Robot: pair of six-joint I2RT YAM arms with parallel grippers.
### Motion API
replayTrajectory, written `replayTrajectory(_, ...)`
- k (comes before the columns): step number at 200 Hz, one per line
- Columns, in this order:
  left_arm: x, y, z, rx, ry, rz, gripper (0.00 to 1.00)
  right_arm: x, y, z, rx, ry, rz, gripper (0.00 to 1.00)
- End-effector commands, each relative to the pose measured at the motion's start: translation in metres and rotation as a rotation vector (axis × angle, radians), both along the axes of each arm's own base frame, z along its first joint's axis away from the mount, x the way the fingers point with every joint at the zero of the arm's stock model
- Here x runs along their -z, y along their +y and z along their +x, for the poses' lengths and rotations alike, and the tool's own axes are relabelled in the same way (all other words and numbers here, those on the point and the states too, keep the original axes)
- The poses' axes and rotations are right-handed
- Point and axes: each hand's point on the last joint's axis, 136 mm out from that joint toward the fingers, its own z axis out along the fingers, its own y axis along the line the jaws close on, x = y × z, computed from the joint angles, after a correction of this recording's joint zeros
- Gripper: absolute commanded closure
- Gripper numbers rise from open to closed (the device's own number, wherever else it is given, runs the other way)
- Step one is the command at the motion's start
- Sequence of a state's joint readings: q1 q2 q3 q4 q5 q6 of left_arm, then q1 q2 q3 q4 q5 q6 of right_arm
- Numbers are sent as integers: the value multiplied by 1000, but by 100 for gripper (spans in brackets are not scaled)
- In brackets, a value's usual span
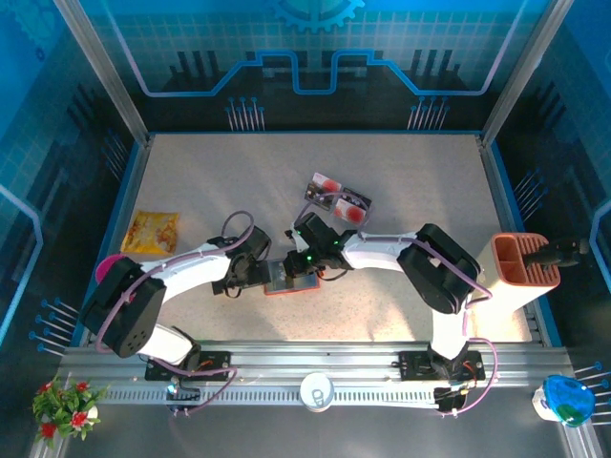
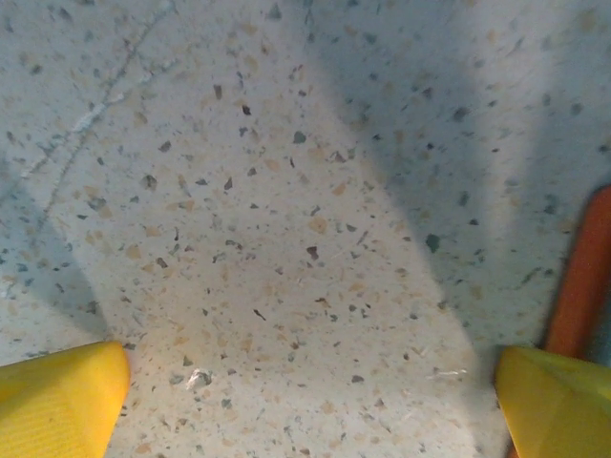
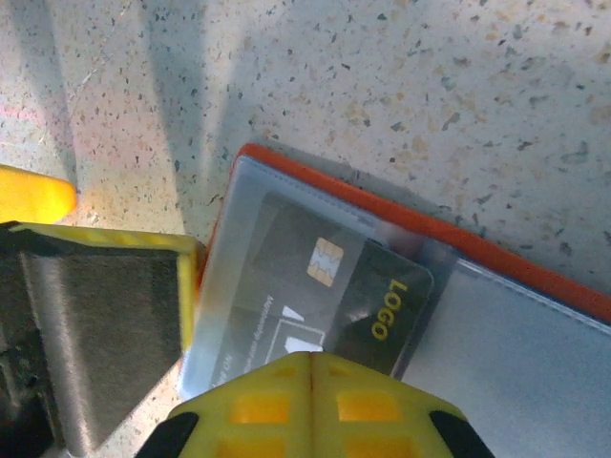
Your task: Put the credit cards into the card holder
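Observation:
The card holder (image 1: 283, 284) lies open on the table, orange-red with translucent pockets (image 3: 535, 334). In one pocket a dark credit card (image 3: 315, 277) with a chip and a yellow "LOGO" mark sits partway in. My right gripper (image 3: 310, 367) is shut, its yellow tips closed together over the card's near edge (image 1: 304, 269). My left gripper (image 2: 307, 401) is open and low over bare table just left of the holder's orange edge (image 2: 582, 286). One of its fingers (image 3: 105, 324) rests at the holder's left edge. Two more credit cards (image 1: 339, 198) with red patches lie further back.
A yellow snack packet (image 1: 151, 231) lies at the left. An orange ribbed container (image 1: 523, 258) stands at the right edge. A white cup (image 1: 316, 390) sits on the front rail between the arm bases. Glass walls enclose the table.

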State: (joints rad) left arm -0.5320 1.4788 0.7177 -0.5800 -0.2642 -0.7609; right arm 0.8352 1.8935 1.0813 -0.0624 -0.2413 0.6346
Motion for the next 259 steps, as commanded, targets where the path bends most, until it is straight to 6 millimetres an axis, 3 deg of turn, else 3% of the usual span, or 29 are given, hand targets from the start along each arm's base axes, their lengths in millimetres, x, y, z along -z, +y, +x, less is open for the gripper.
replayTrajectory(1, 11, -1, -4, 3, 40, -7, 1, 7, 9, -11, -55, 26, -23, 100)
replayTrajectory(43, 16, -2, -6, 5, 50, -15, 1, 11, 25, -19, -95, 62, -16, 100)
replayTrajectory(75, 17, -3, -7, 6, 47, -25, 1, -4, 32, -17, -104, 53, 24, 100)
replayTrajectory(118, 15, -3, -8, 4, 39, -33, 1, -25, 9, -5, -43, -23, 2, 100)
replayTrajectory(186, 15, -4, -7, 12, 34, -35, 1, -9, -20, 4, -22, -52, -137, 100)
replayTrajectory(259, 16, -5, -6, 17, 33, -40, 1, 16, -11, -5, -76, -5, -181, 100)
